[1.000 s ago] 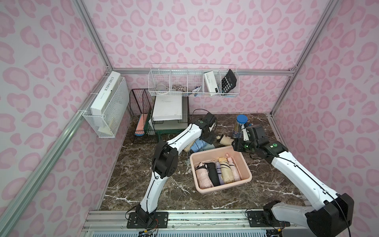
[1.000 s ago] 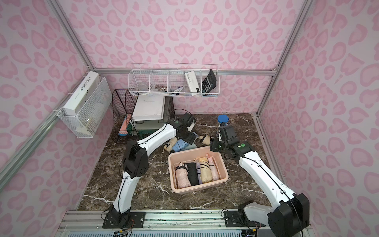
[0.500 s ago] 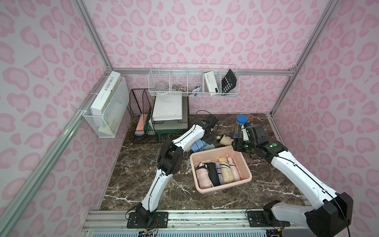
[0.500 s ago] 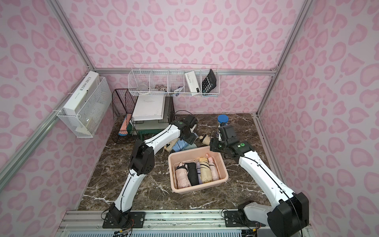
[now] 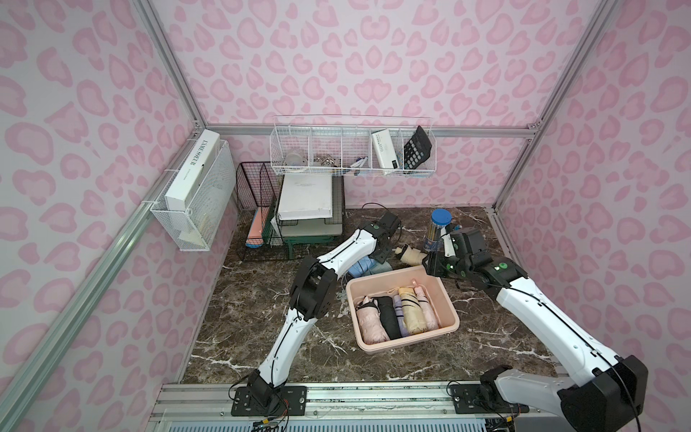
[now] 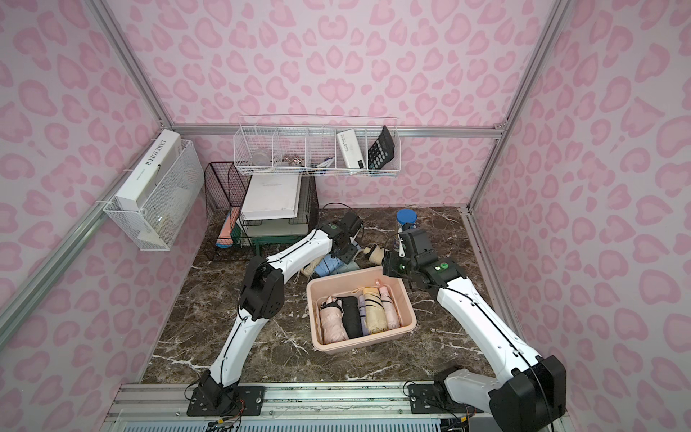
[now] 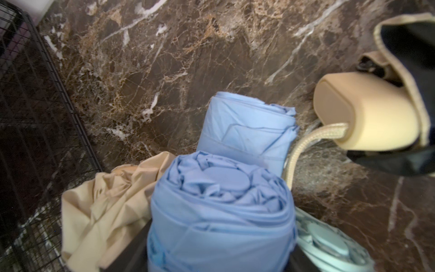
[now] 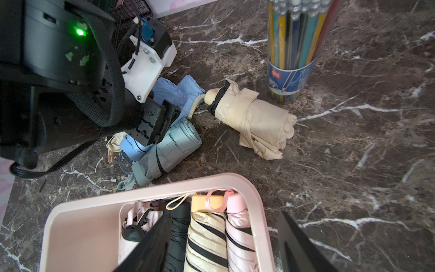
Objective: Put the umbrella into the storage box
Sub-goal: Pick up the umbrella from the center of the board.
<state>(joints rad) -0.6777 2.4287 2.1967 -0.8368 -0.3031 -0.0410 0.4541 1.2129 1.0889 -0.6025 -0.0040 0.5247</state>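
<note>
The left tool (image 8: 162,117) straddled the blue umbrella (image 7: 221,212) on the counter (image 5: 261,318) just beyond the far-left rim of the box (image 5: 351,299), grip uncertain, while the right tool (image 8: 226,214) hung open and empty.

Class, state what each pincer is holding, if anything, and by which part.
Left pincer straddles the blue umbrella around its rolled body; whether it grips cannot be told. Right pincer holds nothing.

Five umbrellas (image 5: 389,318) in one storage box (image 5: 411,340), two wire baskets (image 5: 325,139), one pencil tub (image 5: 435,233)
</note>
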